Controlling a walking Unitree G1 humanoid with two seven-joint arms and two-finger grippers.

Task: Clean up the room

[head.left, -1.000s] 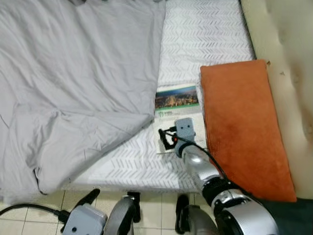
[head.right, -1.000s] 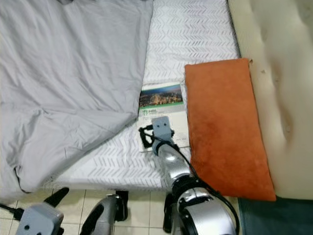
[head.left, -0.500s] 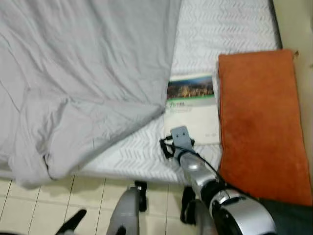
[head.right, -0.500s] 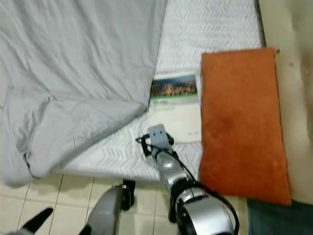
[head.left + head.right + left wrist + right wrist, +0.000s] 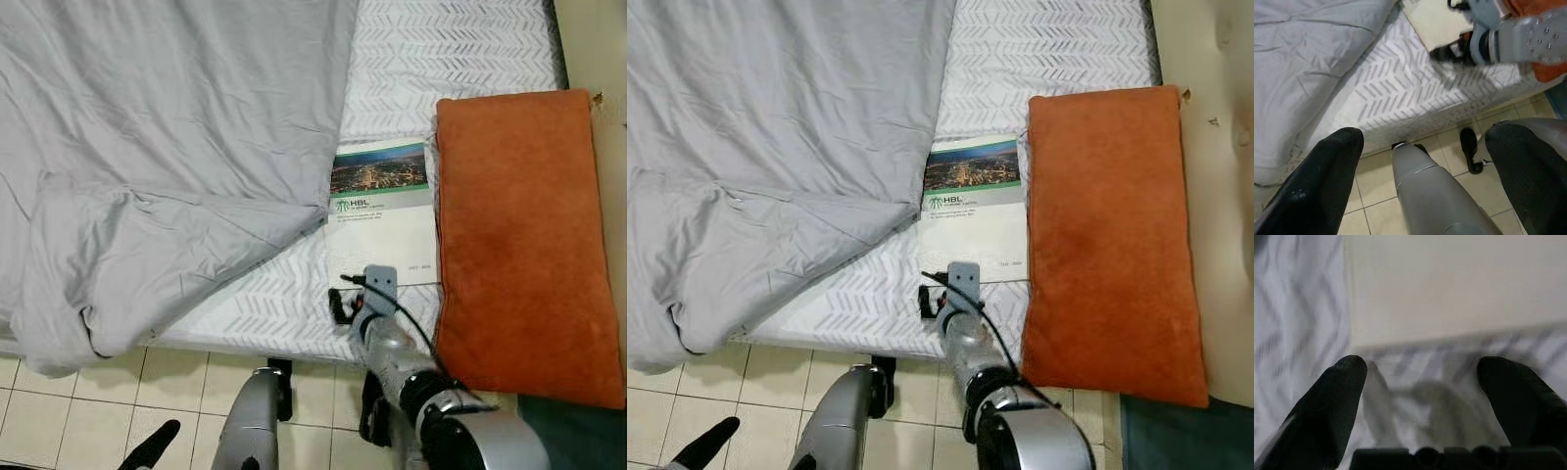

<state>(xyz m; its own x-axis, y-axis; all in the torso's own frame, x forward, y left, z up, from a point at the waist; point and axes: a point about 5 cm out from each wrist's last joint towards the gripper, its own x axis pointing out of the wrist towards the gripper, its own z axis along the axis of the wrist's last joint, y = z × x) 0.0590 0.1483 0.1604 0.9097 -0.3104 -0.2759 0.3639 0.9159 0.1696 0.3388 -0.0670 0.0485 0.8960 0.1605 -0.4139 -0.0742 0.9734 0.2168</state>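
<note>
Booklet [image 5: 380, 211] is lying flat on the bed [image 5: 451, 44], on the white chevron sheet, with its photo cover end pointing toward the far side of the mattress. Its left edge is tucking just under the rumpled grey duvet [image 5: 167, 147], and its right edge is sitting right against the long orange pillow [image 5: 519, 225], which is stretching along the bed's right side.

Right gripper [image 5: 1425, 377] is reaching in over the near edge of the mattress, hovering just short of the booklet's near edge and not touching it. Its two black fingers [image 5: 1334, 401] are standing spread wide apart with nothing between them; the pale booklet cover is showing blurred just beyond the tips, over the patterned sheet. From the head camera the silver right arm [image 5: 411, 372] is rising from the bottom of the frame toward the booklet.

Left gripper [image 5: 1425, 161] is hanging low beside the bed over the tiled floor [image 5: 1444, 152], fingers spread and holding nothing, pointing at the mattress side and the duvet's drooping corner.
</note>
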